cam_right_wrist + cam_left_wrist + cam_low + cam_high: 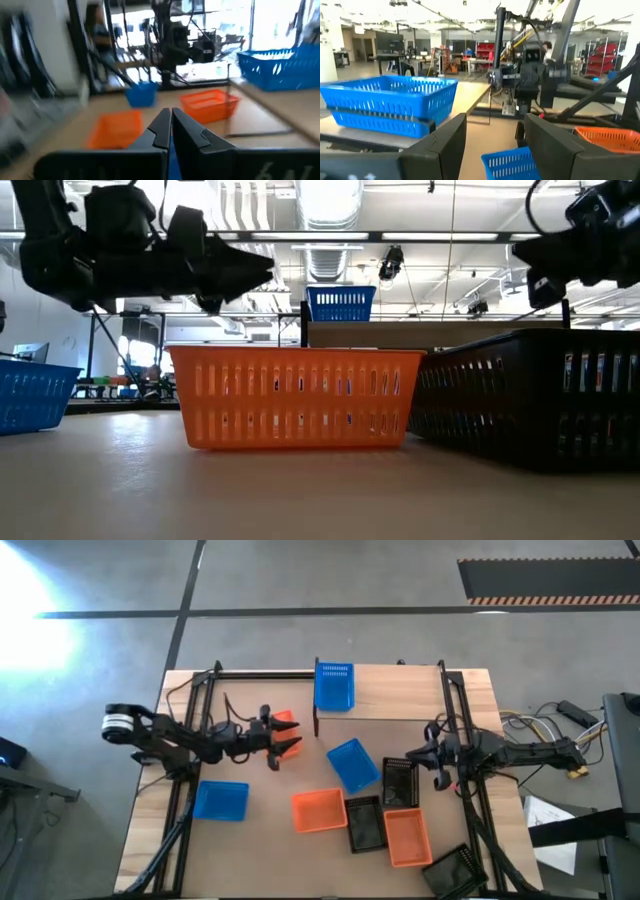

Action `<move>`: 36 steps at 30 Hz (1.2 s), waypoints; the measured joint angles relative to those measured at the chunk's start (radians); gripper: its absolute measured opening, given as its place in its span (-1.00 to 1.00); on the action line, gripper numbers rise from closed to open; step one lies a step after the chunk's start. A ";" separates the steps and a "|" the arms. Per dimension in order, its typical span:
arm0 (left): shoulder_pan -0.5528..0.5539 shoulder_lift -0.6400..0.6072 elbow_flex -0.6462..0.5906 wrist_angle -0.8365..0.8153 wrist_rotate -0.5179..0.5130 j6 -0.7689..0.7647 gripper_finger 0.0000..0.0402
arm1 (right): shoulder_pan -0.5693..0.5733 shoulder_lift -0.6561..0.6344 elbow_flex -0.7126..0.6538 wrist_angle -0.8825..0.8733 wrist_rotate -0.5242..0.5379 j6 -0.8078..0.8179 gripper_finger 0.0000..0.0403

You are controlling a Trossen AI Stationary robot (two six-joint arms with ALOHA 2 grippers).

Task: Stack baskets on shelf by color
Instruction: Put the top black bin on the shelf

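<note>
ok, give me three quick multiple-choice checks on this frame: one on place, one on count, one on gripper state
1. One blue perforated plastic basket is off the tabletop. Where is it?
A. on the floor
B. on the light-wood shelf
C. on top of an orange basket

2. How many black perforated plastic baskets show in the high view?
A. one
B. five
C. three

3. How is the right gripper?
A. shut and empty
B. wide open
C. shut on a basket

Key: 1 B, the basket stands at the plank's end. 2 C, three lie on the table's right half. 3 A, its wrist view shows the fingers together with nothing between them.
</note>
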 joint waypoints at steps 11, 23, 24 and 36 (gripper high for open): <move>-0.001 0.112 0.111 -0.018 0.000 0.001 -0.08 | 0.013 0.015 0.000 0.406 -0.197 0.172 -0.96; 0.002 0.226 0.191 -0.018 0.001 0.076 -0.08 | 0.251 0.346 0.217 -0.019 0.226 0.222 -0.95; 0.002 0.229 0.190 -0.019 0.001 0.087 -0.08 | 0.260 0.380 0.266 -0.128 0.253 0.259 -0.95; 0.008 0.232 0.196 -0.019 -0.005 0.119 -0.08 | 0.266 0.811 0.731 -0.831 0.167 0.576 -0.49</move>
